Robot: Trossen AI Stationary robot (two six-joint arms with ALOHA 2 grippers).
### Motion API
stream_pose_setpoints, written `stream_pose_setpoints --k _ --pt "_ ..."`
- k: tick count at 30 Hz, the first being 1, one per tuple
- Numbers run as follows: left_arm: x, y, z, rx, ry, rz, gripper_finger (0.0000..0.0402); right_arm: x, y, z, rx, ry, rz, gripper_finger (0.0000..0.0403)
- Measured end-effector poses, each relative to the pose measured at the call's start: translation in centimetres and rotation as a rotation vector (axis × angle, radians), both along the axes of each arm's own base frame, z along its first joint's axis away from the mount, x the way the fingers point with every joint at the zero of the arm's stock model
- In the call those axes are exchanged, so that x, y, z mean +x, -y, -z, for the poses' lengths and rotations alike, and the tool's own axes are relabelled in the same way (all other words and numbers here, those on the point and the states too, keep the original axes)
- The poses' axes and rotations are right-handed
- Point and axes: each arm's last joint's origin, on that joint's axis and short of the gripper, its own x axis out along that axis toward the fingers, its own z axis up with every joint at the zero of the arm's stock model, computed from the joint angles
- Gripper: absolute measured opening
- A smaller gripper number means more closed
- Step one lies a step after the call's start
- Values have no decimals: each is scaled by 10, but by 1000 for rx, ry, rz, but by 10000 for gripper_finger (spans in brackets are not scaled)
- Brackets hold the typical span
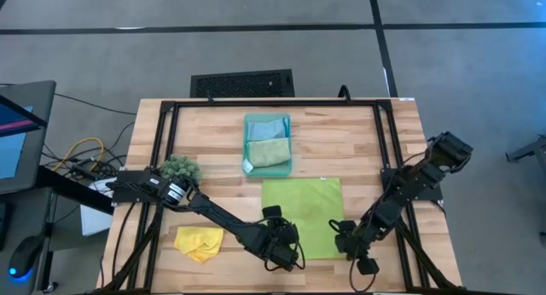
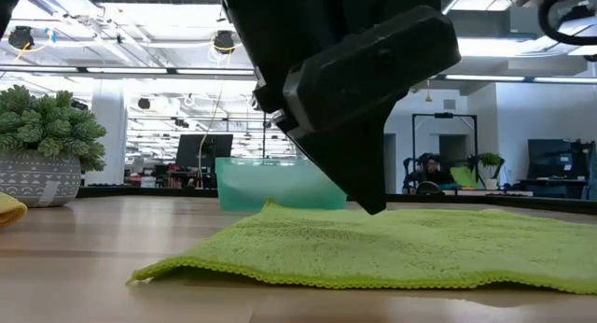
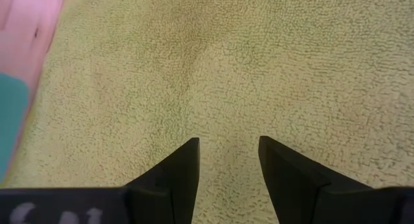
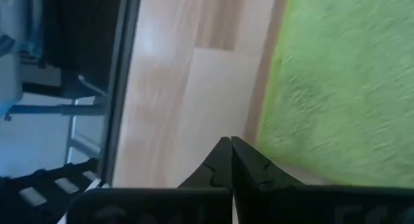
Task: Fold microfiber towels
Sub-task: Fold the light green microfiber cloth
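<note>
Lying flat near the table's (image 1: 358, 133) front edge, the lime green towel (image 1: 303, 211) has the left gripper (image 3: 228, 153) over it, fingers parted and empty; the right gripper (image 4: 231, 149), closed on nothing, sits beside its corner.

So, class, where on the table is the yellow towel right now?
In the high view the yellow towel lies crumpled near the table's front left corner, below the potted plant and left of the spread lime green towel.
</note>
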Motion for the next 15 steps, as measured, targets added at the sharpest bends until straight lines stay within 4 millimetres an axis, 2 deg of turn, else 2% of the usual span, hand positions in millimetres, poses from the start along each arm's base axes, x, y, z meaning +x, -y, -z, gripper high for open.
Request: stream_pose_setpoints --k 9,15 --pt "-5 -1 4 -16 -62 13 153 14 15 1 -57 59 70 8" --pt "-12 -3 18 -36 -107 -2 153 6 9 2 -69 39 32 10"
